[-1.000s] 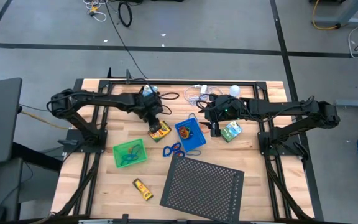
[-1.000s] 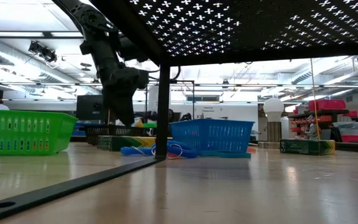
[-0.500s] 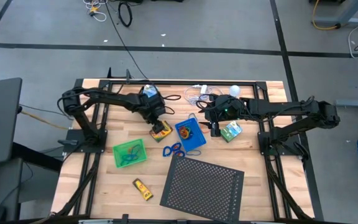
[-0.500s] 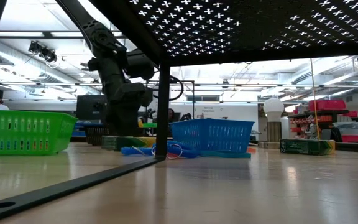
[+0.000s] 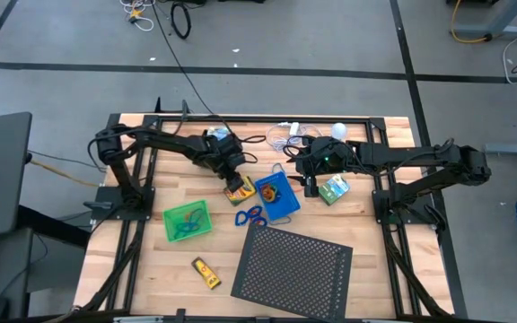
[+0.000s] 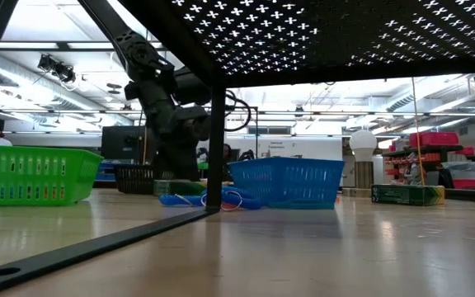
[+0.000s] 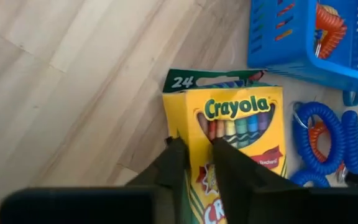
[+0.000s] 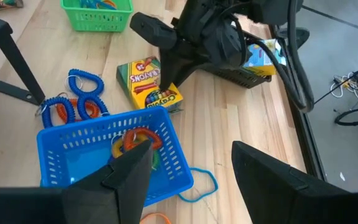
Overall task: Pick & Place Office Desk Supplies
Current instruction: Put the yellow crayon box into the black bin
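The yellow-green crayon box [image 5: 240,190] lies on the table just left of the blue tray [image 5: 285,213], which holds an orange loop [image 7: 331,28]. My left gripper [image 7: 194,144] points down onto the box, with only a narrow gap between its fingers. Blue and orange loops [image 5: 251,216] lie on the wood in front of the tray. My right gripper [image 8: 191,180] hovers open behind the blue tray, next to a green-white box [image 5: 335,189]. The green tray [image 5: 176,213] and the yellow tube [image 5: 206,273] sit toward the near left. My left gripper pinches the crayon box at one long side edge [image 7: 192,134], with one finger [image 7: 176,158] outside the edge and the other [image 7: 225,162] on the printed face. It comes slanting down from the far left. The box rests on the table.
The large black perforated sheet [image 5: 294,265] stands raised over the near middle of the table. A black tray [image 8: 244,74] with a blue-yellow box, white cables and a white bulb [image 5: 338,131] are along the far edge. Bare wood lies between the green tray and the left edge.
My left gripper has moved toward the table's right and slightly nearer, toward the blue tray. The crayon box has slid with it along the table until it is against the tray. The blue tray has shifted a little to the right.
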`<state>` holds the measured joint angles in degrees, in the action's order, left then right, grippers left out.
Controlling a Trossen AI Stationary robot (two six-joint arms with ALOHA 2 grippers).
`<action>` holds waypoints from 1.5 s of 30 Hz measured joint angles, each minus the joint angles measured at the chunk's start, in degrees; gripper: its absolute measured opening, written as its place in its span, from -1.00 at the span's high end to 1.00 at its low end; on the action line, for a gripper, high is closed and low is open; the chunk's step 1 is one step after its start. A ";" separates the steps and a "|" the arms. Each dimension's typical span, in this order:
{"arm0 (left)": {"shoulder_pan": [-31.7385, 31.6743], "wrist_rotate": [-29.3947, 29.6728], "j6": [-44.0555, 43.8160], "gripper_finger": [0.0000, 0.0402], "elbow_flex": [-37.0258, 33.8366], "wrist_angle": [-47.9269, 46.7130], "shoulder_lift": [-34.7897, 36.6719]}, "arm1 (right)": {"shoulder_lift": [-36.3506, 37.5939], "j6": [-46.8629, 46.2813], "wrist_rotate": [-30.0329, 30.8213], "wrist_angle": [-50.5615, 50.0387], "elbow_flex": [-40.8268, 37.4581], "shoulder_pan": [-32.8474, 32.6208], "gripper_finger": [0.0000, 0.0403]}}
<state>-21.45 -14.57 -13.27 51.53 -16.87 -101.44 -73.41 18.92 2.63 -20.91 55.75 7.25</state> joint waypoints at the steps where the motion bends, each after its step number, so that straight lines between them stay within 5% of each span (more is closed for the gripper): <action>1: -0.02 0.27 0.26 0.76 -0.09 -0.04 0.29 | 0.00 0.00 0.00 -0.01 0.01 0.00 -0.13; 11: 0.13 0.60 2.24 1.00 -0.48 -1.15 2.50 | 0.00 0.44 0.00 -0.01 0.00 0.00 -0.13; 45: 2.49 11.22 2.73 1.00 -0.61 -3.43 17.19 | -0.02 0.02 0.24 -0.43 0.00 0.00 -0.13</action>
<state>-18.96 -3.34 -10.55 50.92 -20.31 -84.25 -73.43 18.94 2.87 -21.35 55.75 7.25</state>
